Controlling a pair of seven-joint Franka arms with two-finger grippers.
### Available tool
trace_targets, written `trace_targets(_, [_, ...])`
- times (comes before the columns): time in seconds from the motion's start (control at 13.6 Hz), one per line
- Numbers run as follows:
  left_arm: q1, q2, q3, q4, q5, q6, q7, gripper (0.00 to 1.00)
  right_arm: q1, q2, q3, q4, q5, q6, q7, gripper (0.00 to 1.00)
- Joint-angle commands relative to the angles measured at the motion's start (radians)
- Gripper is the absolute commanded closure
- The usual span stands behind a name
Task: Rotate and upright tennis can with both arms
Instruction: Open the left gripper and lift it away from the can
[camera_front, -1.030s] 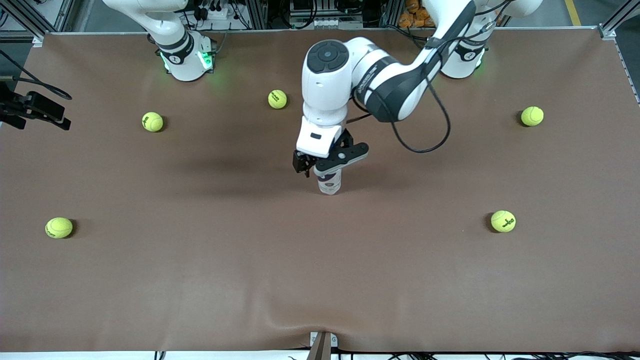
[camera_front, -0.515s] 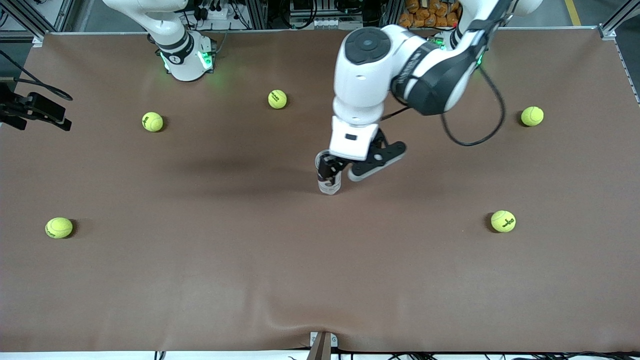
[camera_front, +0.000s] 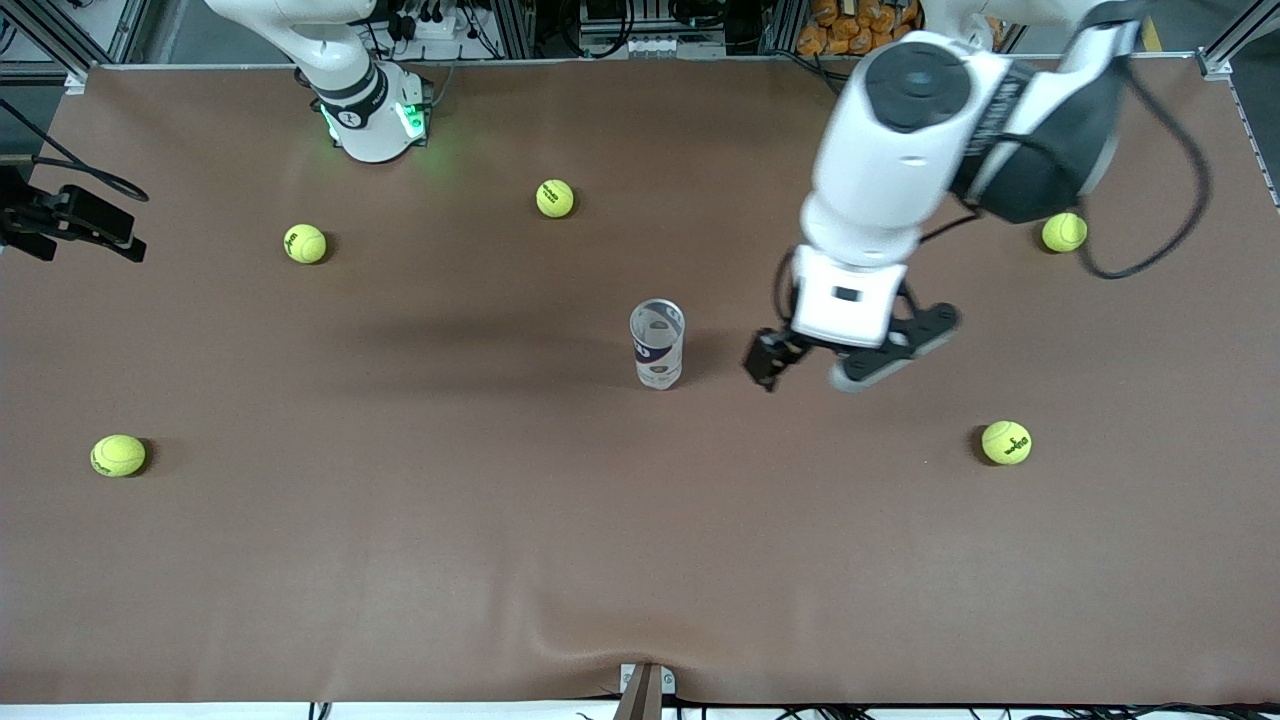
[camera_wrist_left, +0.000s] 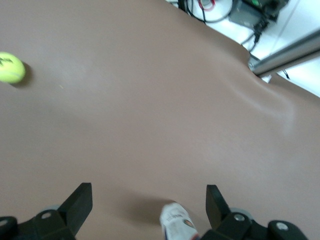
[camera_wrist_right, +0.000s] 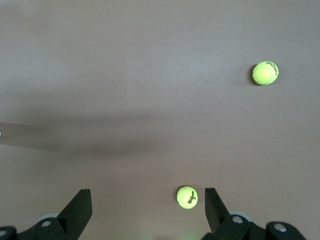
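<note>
A wide table covered in a smooth brown mat fills the scene, with a slight wrinkle at the edge nearest the front camera. Along the edge where the robot bases stand, metal framing, cables and equipment crowd the background. Five yellow-green tennis balls lie scattered across the mat, well apart from one another.

The tennis can stands upright near the middle of the table, its open silver rim facing up, touched by nothing. The left gripper hangs in the air beside the can, toward the left arm's end of the table, with its fingers spread wide and empty. From the left wrist camera, the can shows between the two spread fingers, apart from both.

The right arm waits, held high at its own end of the table. Its gripper is also spread and empty, looking down over two balls on bare mat.
</note>
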Motion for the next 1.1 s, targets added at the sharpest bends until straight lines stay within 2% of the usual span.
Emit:
trace_targets(0.0, [0.042,-0.052,-0.002,-0.014,-0.017,-0.070,0.098,0.00,0.008,0.004,-0.002,0.006,-0.005,0.003,0.006,0.00])
trace_targets(0.22, [0.098,-0.082,-0.004,-0.015,-0.017,-0.101,0.181,0.00,0.007,0.004,-0.002,0.006,-0.005,0.001,0.006,0.00])
trace_targets(0.74, [0.271,-0.097,0.001,-0.020,-0.015,-0.173,0.538,0.00,0.007,0.004,-0.002,0.006,-0.004,0.001,0.006,0.00])
trace_targets(1.03, [0.322,-0.103,-0.001,-0.021,-0.015,-0.221,0.597,0.00,0.011,0.004,-0.002,0.006,-0.005,-0.003,0.004,0.00])
